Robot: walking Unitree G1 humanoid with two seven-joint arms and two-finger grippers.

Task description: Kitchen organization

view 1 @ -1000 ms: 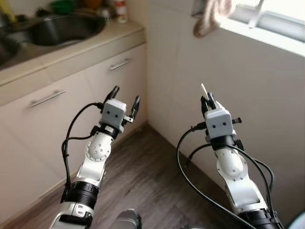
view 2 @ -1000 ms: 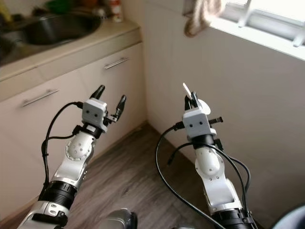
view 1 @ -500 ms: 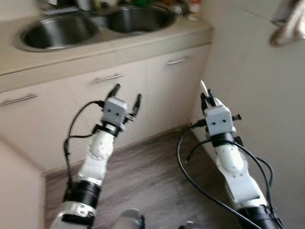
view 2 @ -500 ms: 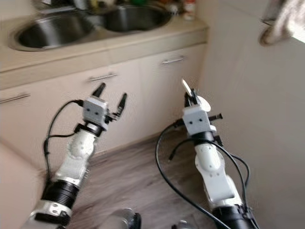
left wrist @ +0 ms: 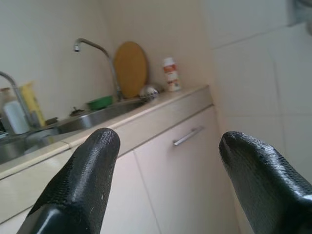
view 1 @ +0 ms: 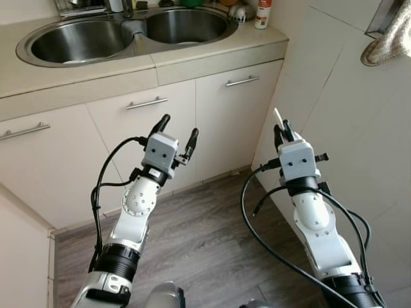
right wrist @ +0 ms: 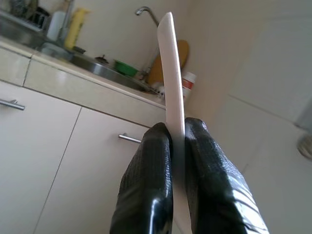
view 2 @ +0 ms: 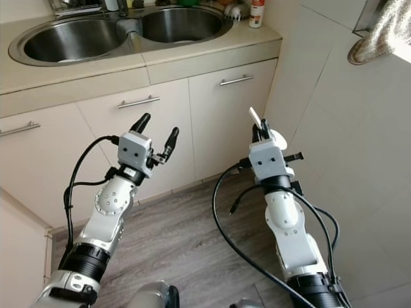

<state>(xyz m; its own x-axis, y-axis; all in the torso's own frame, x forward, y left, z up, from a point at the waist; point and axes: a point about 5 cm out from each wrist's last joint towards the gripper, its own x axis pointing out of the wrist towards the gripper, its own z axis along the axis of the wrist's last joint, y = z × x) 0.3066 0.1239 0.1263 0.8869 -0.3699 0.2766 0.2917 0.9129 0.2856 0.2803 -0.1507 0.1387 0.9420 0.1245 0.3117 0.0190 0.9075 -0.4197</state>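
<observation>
A double steel sink [view 1: 77, 45] is set in the beige counter above pale cabinets [view 1: 160, 122]; what its two basins hold cannot be made out, though a red-labelled bottle [view 1: 262, 13] stands at the counter's end and a round wooden board [left wrist: 130, 68] leans behind the tap. The right gripper [view 1: 280, 131] pinches a white plate, seen edge-on, between its pressed-together fingers; the piece stands upright. The left gripper [view 1: 176, 131], raised before the cabinets, has its fingers spread around nothing.
</observation>
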